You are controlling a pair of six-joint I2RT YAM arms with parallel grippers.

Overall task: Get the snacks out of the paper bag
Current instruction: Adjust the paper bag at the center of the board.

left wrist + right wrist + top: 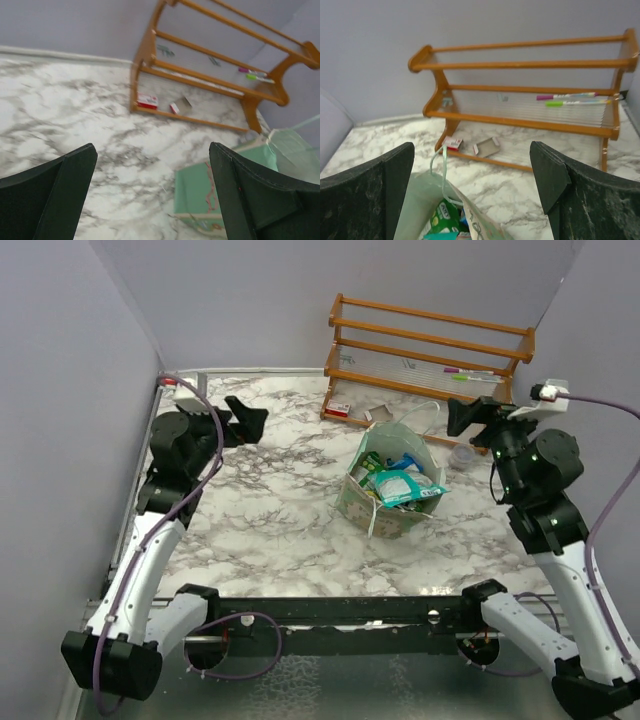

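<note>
A bag of snacks stands mid-counter; left pincer at ten o'clock, right pincer at two, both wide open, empty.

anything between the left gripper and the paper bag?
Nothing: in the top view, only bare marble tabletop separates the left gripper from the paper bag.

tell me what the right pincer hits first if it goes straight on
likely the wooden rack, at its low shelf; the paper bag sits below the right pincer, but depth is unclear
</note>
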